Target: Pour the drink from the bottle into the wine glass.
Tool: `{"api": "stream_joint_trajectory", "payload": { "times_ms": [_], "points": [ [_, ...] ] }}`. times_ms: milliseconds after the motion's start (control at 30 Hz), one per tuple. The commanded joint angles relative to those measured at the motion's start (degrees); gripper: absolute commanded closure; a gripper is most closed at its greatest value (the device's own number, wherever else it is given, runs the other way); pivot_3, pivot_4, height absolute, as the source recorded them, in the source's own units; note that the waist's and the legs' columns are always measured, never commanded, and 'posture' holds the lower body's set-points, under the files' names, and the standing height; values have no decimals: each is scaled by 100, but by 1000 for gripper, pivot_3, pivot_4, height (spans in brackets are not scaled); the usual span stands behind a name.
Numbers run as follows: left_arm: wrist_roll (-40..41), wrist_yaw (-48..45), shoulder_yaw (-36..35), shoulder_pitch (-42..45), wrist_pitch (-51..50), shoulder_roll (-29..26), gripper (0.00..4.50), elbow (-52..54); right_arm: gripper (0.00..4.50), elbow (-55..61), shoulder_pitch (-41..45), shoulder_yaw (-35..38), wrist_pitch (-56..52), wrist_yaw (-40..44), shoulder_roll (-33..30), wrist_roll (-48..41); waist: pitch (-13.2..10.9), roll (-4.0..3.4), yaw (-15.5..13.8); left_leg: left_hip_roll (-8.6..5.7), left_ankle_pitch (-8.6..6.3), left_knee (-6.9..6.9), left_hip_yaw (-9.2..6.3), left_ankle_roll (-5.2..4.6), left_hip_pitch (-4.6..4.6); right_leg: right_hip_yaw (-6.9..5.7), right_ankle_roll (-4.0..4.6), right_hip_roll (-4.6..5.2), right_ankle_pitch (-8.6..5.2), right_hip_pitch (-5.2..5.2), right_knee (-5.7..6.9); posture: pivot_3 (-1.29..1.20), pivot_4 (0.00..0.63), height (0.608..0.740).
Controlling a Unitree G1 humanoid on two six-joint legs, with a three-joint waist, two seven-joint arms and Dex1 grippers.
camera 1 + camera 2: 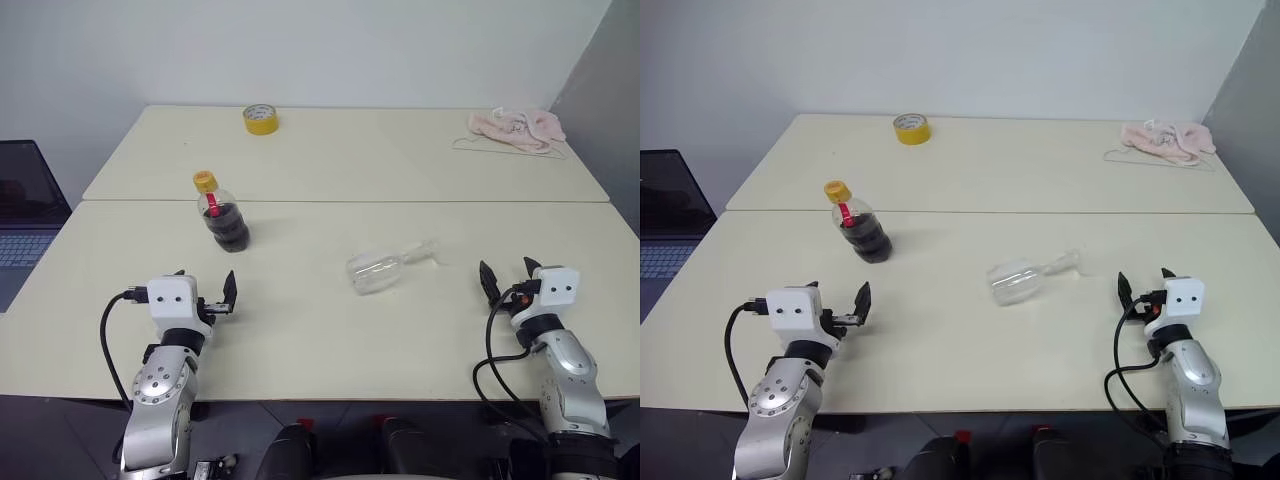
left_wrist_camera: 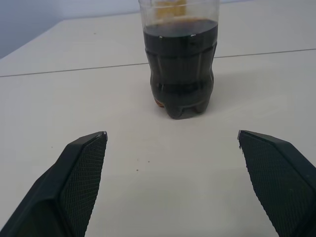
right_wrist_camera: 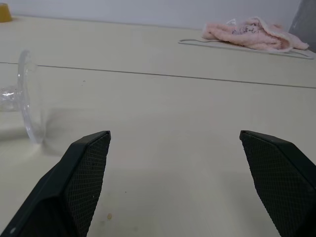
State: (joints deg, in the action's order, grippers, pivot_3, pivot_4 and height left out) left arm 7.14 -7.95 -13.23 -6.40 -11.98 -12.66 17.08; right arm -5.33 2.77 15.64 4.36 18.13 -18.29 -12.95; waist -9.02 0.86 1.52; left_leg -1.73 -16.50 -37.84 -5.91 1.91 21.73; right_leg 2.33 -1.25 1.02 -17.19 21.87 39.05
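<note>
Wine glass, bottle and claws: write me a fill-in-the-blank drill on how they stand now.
1. The wine glass lies on its ____ on the table.
2. The bottle stands upright with its yellow ____ on.
3. The left claw and the right claw are both ____ and hold nothing.
4. The pink cloth lies at the table's far ____ corner.

Missing words: side; cap; open; right
</note>
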Motion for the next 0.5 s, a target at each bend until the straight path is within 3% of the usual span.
{"api": "stream_joint_trajectory", "payload": {
  "times_ms": [33, 500],
  "points": [
    [-150, 23, 2, -26, 259, -72, 17, 54, 0, 135, 82, 58, 132, -37, -33, -6, 0, 0, 0, 0, 0, 0, 0, 0, 0, 0, 0, 0, 0, 0, 0, 0, 150, 740],
    [-104, -41, -149, 49, 258, -133, 17, -53, 0, 493, -128, -126, 13, 149, 68, -81, 0, 0, -1, 0, 0, 0, -1, 0, 0, -1, 0, 0, 0, 0, 0, 0, 150, 740]
  ]
}}
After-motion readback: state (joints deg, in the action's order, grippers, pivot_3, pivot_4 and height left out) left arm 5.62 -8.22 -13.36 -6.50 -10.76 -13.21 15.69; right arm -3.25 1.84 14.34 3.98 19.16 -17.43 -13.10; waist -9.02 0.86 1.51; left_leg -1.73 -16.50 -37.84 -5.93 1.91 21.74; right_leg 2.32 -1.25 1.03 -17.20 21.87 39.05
